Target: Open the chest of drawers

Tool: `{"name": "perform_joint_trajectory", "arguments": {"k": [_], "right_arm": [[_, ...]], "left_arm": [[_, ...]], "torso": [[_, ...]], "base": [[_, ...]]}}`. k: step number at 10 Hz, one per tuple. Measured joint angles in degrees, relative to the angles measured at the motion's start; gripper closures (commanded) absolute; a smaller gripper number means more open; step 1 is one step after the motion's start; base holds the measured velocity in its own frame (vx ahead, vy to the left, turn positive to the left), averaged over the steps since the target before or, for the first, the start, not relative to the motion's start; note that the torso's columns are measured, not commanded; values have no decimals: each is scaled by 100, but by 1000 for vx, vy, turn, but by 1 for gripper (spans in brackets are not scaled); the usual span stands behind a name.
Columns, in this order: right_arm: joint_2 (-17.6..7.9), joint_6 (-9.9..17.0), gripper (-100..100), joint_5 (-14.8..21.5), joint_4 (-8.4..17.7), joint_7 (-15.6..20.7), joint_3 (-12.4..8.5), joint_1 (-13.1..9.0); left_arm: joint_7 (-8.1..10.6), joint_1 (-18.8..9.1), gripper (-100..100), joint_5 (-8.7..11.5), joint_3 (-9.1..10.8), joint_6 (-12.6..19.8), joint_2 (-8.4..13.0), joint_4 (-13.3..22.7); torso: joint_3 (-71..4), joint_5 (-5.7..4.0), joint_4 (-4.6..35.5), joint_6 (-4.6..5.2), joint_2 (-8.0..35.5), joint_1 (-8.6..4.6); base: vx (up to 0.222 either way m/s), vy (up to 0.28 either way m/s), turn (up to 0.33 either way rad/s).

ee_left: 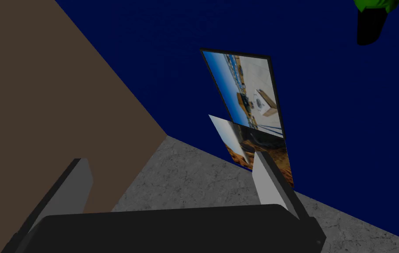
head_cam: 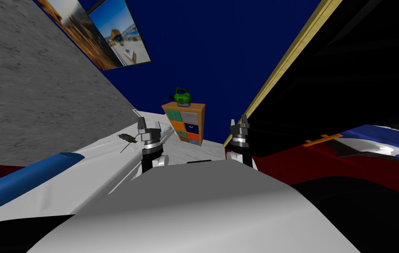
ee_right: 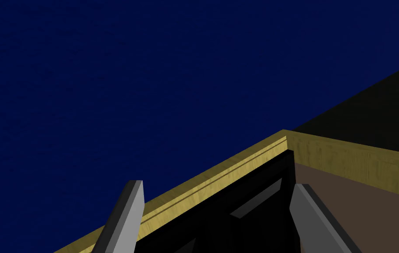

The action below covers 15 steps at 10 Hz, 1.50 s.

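Observation:
A small wooden chest of drawers (head_cam: pixel 184 123) stands against the dark blue wall, well ahead of me. Its drawer fronts are teal, grey, orange and dark blue, all flush with the frame. A green object (head_cam: pixel 182 96) sits on its top. My left gripper (head_cam: pixel 141 125) is raised in front of my chest, left of the chest of drawers and far short of it; its fingers (ee_left: pixel 265 180) stand open and hold nothing. My right gripper (head_cam: pixel 243 121) is raised to the right, also open and empty, its fingers (ee_right: pixel 126 217) wide apart.
White floor (head_cam: pixel 174 149) runs from me to the chest of drawers. A small dark object (head_cam: pixel 128 138) lies on a creased white surface at the left. A blue cylinder (head_cam: pixel 23 182) lies near left. A yellow-framed doorway (head_cam: pixel 282 70) with a black area stands right. Pictures (head_cam: pixel 115 33) hang on the wall.

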Motion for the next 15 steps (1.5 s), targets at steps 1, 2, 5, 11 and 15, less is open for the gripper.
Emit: {"name": "perform_joint_trajectory", "arguments": {"k": [1,2,5,11,15], "right_arm": [[0,0,0,0,0,0,0,0],[0,0,0,0,0,0,0,0],[0,0,0,0,-1,0,0,0],[0,0,0,0,0,0,0,0],[0,0,0,0,1,0,0,1]], "left_arm": [[0,0,0,0,0,0,0,0],[0,0,0,0,0,0,0,0],[0,0,0,0,0,0,0,-1],[-7,-39,-100,-6,-1,20,145,43],[-49,-98,-100,-38,-52,4,736,381]], "torso": [[-467,0,235,0,232,0],[-1200,0,600,0,597,0],[-3692,0,1846,0,1845,0],[-8316,0,4148,1,4151,1],[-8460,0,4226,0,4222,-1]], "base": [[0,0,0],[0,0,0],[0,0,0],[8,-2,-8],[57,-10,-34]]}}
